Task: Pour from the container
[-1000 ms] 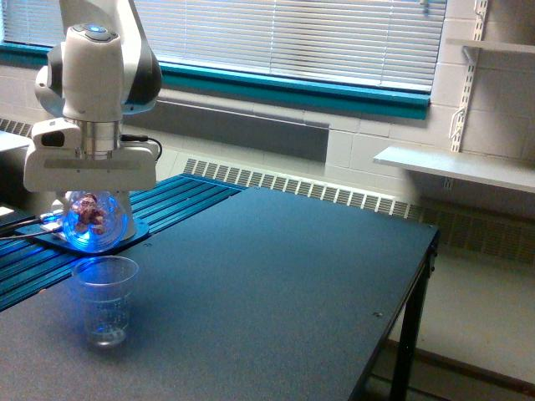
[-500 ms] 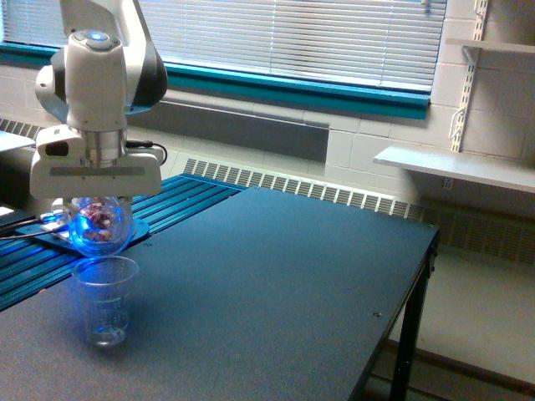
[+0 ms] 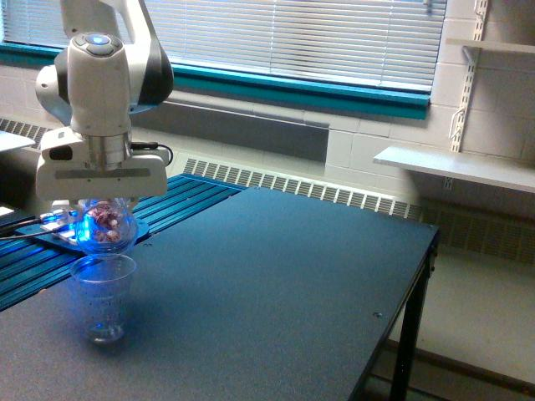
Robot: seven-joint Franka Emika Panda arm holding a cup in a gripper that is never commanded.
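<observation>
In the exterior view, the white arm's gripper (image 3: 103, 207) is shut on the container (image 3: 104, 225), a small see-through bulbous vessel glowing blue with reddish-pink bits inside. It hangs just above the clear tapered drinking cup (image 3: 102, 296), which stands upright on the dark table (image 3: 276, 284) near the view's left. The container's lower edge almost meets the cup's rim. The gripper's fingers are mostly hidden behind its white housing and the container.
A blue ribbed panel (image 3: 167, 200) with cables lies behind the cup on the exterior view's left. The table's edge and leg (image 3: 410, 334) run along the right. A radiator, window blinds and wall shelves (image 3: 451, 167) stand behind.
The gripper and container have shifted slightly right, closer over the cup's mouth. The container has turned, with its contents sitting differently. The cup has stayed put.
</observation>
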